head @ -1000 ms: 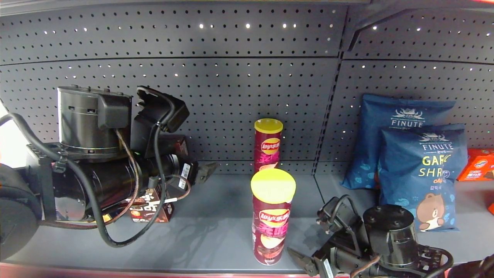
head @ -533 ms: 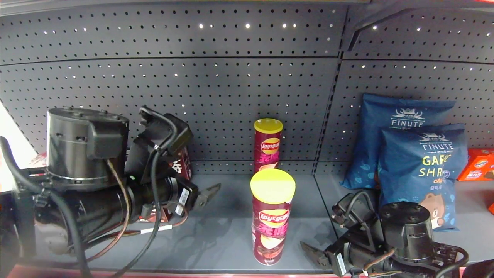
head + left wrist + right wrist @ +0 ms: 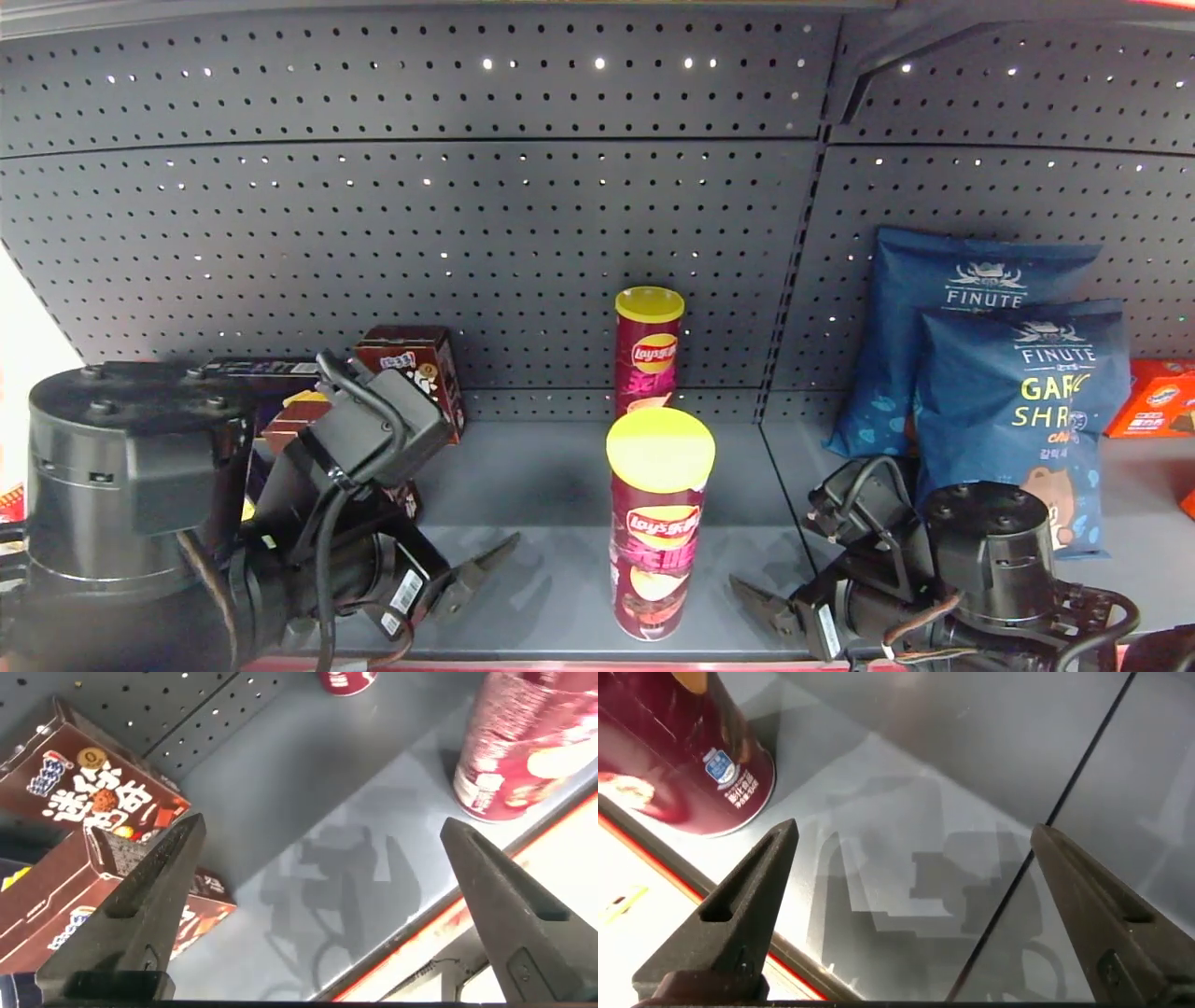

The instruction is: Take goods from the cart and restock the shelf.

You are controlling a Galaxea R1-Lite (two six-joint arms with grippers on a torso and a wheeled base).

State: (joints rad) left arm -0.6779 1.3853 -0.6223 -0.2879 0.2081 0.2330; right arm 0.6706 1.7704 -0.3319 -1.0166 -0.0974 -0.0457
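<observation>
We have both claws spread wide and holding nothing. The left gripper (image 3: 322,831) sits low at the front edge of the shelf (image 3: 551,485), toward its left end. The right gripper (image 3: 913,833) sits low at the same edge, just right of the front can (image 3: 659,523).

That can stands upright close to the red lip (image 3: 560,665), in line with the rear can (image 3: 648,355) by the back panel (image 3: 467,233). Both labels face out, so we judge them a facing row. The boxes (image 3: 411,369) cluster toward the back left corner, and the bags (image 3: 1018,411) lean on the back panel at the right.

Bare shelf lies between boxes and cans, and again between cans and bags. Our tightest spot is the right claw beside the front can: so near the lip, a sideways brush could tip it off.
</observation>
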